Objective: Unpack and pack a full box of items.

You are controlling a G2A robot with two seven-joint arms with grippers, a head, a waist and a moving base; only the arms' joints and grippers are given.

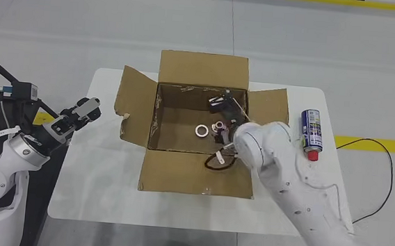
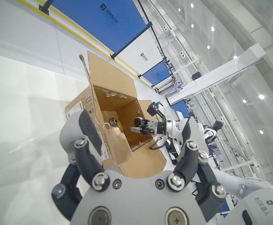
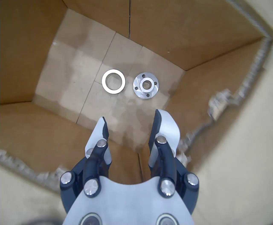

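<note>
You have the open cardboard box [image 1: 179, 177] in the middle of the bench [image 1: 94, 191], and on its floor lie a flat metal ring [image 3: 113, 81] and, just to its right without touching it, what looks like a flanged hub [image 3: 146, 85]. Your right end effector [image 3: 130, 116] hangs inside the box above them, fingers spread wide with nothing between them. Your left end effector [image 1: 91, 105] sits at the bench's left edge, well apart from the box, likewise spread and empty, and a blue spray can [image 1: 312, 130] lies on the bench just right of the box.
</note>
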